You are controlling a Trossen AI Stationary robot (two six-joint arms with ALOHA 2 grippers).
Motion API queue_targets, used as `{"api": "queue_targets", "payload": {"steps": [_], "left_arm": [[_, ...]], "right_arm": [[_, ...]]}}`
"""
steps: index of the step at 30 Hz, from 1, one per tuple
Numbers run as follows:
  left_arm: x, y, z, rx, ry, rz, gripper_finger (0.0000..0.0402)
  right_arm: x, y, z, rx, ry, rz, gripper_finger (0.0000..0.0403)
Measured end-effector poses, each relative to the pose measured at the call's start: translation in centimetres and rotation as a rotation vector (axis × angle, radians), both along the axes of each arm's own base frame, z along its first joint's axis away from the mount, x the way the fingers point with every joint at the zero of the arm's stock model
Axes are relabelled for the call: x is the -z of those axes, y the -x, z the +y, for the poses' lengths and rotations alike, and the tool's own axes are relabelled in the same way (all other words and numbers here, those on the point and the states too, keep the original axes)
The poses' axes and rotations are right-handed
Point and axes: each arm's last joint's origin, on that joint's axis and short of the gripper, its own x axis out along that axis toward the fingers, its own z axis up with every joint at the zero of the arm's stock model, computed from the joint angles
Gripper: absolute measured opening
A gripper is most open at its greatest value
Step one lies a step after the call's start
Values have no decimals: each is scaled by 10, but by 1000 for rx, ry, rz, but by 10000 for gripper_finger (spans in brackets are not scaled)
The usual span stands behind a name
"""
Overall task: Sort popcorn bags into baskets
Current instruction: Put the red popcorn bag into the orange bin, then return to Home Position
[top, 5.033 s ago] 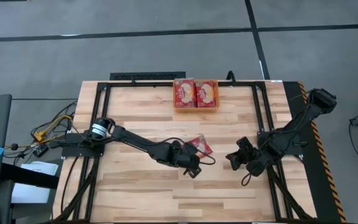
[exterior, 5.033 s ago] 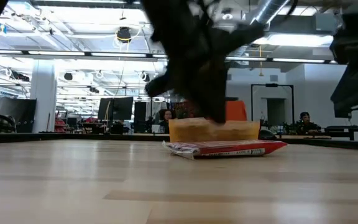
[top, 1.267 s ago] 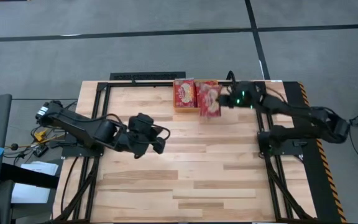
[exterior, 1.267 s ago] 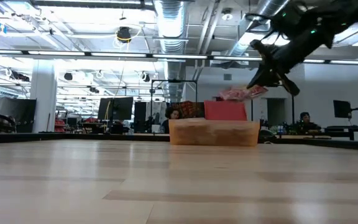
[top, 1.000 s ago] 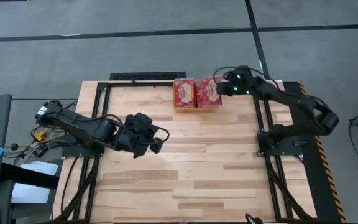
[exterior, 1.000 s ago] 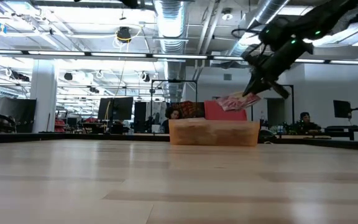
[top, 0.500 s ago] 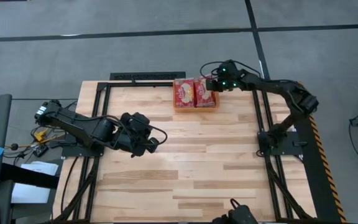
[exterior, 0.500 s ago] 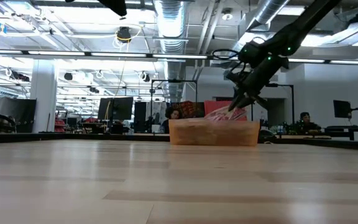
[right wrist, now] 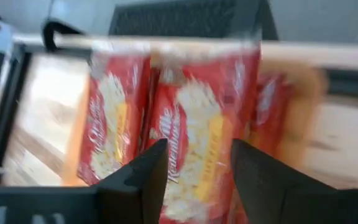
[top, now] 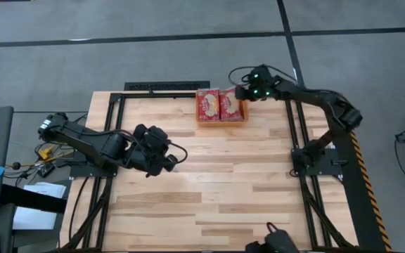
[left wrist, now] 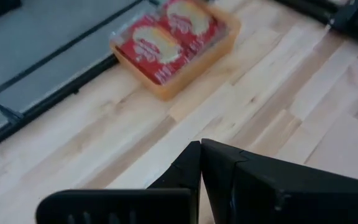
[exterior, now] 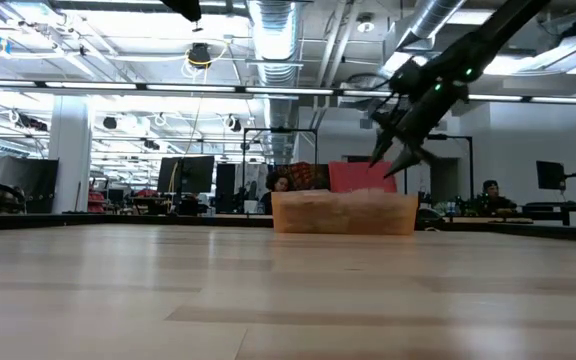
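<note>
The wooden table (top: 209,190) is seen from above with a black frame round it, and most of its top is bare planks. The left arm is raised high toward the table's left edge, its claw (top: 166,160) parked over the wood well away from the basket; in the left wrist view those fingers (left wrist: 194,177) are pressed together with nothing between them.

The right arm is stretched from the table's right side up to the far edge, and the right claw (top: 243,92) is held just above the right end of the basket. In the low view it hangs a bit above the basket's rim with its fingers (exterior: 408,155) spread apart, and nothing is gripped in them. Same story from the right wrist view, where the packets are seen through the gap between the two fingers.

The orange basket (top: 221,121) sits at the middle of the table's far edge. Popcorn bags (top: 220,105) are packed inside it side by side, red with cream centres. How many are stacked underneath can't be made out.
</note>
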Motion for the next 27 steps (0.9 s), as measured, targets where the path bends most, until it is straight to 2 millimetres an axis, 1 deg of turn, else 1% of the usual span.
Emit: {"api": "queue_targets", "payload": {"steps": [4,8,12,14,17,18,20,22,24,25,27], "left_arm": [[-12,13,0,1,-67,-48,0],[-31,28,2,-7,-153,-140,0],[-42,42,6,46,-217,-116,0],[-43,45,7,77,-231,-95,0],[-45,45,9,68,-237,-102,0],[-46,43,11,54,-249,-107,0],[-48,40,18,54,-250,-106,0],[-52,40,30,106,-193,-103,0],[-60,40,43,203,-127,-163,0],[-63,39,48,273,-114,-223,0],[-59,42,58,425,-105,-350,0]], "right_arm": [[-31,21,7,13,68,-33,206],[-72,42,26,-46,205,-111,207],[-109,66,61,-188,350,-156,199],[-120,80,80,-214,382,-146,195],[-136,97,103,-202,440,-192,190],[-141,103,112,-234,499,-205,188],[-153,111,129,-352,644,-257,186],[-161,118,142,-478,732,-346,185],[-161,122,153,-614,785,-451,183],[-158,124,157,-643,800,-488,182],[-145,128,163,-628,771,-517,180]]}}
